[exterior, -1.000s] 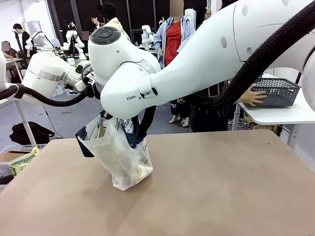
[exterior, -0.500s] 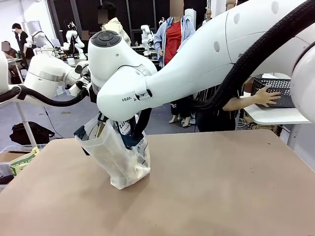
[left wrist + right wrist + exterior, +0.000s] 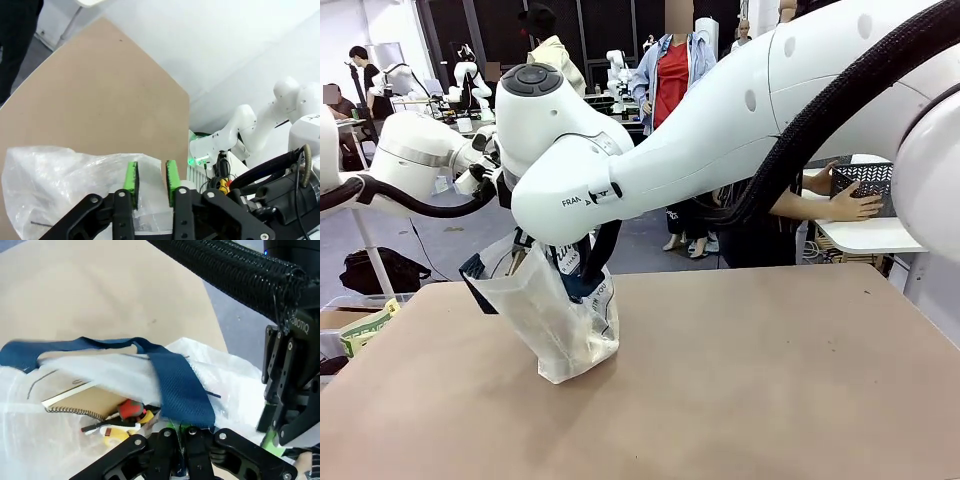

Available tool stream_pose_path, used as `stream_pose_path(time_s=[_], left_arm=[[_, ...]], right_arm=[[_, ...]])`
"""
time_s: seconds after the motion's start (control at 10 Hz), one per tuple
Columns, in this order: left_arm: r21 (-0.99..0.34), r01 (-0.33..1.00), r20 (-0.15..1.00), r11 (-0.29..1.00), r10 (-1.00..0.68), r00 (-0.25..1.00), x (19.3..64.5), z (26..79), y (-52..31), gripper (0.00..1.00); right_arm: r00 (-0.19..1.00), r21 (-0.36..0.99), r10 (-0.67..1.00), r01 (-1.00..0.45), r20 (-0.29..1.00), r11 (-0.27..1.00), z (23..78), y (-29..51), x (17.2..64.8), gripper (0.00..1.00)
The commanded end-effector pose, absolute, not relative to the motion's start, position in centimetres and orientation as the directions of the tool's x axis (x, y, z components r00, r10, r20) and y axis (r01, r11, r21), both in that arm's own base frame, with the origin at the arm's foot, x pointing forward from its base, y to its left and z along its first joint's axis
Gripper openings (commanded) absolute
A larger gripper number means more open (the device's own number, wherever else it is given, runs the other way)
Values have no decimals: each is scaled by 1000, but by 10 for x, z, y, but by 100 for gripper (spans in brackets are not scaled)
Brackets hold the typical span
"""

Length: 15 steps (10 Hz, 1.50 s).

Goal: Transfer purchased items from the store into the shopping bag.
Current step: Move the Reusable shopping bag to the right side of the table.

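As the left gripper (image 3: 150, 183) lets its jaws part narrowly beside the shopping bag (image 3: 560, 325) on the desk (image 3: 770, 380), right gripper (image 3: 182, 440) stays clamped on the navy handle (image 3: 180, 385); packing looks finished.

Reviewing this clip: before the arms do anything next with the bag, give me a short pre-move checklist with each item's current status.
1. Right tool shut on the navy handle: ok.
2. Left tool clear of the plastic: cannot tell; its green pads stand apart right at the shopping bag.
3. Bag resting on the table: ok, leaning but its base is down.
4. Items inside the bag: ok; a spiral notebook and red and yellow pieces show.
5. Person's hand away from the bag: ok, it is on the basket.
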<state>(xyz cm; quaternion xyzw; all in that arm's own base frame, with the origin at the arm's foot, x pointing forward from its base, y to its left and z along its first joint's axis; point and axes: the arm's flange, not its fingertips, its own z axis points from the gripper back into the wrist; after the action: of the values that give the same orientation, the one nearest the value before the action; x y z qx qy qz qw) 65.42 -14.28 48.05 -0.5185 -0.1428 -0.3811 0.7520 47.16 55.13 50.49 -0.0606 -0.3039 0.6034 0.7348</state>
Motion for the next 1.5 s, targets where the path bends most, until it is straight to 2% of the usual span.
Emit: stream_pose_path(time_s=[0.0, 0.2, 0.4, 0.9, 1.1, 1.4], left_arm=[[-669, 731, 631, 135, -416, 655, 663, 482, -142, 73], [-670, 735, 648, 105, -401, 648, 664, 480, -140, 73], [-661, 738, 613, 136, -469, 636, 667, 479, -145, 73], [-491, 762, 476, 422, -602, 641, 663, 488, -158, 73], [-445, 773, 440, 453, -640, 629, 659, 491, -157, 73], [-365, 775, 318, 516, -713, 625, 653, 496, -159, 73]], right_arm=[[74, -449, 914, -853, 400, 266, 510, 557, 475, 0], [81, -442, 913, -856, 399, 269, 510, 558, 475, 0], [101, -430, 912, -858, 397, 282, 512, 564, 478, 0], [113, -450, 914, -843, 389, 296, 520, 579, 470, 0], [134, -457, 913, -832, 384, 314, 519, 577, 470, 0], [206, -476, 910, -798, 359, 369, 519, 579, 466, 0]])
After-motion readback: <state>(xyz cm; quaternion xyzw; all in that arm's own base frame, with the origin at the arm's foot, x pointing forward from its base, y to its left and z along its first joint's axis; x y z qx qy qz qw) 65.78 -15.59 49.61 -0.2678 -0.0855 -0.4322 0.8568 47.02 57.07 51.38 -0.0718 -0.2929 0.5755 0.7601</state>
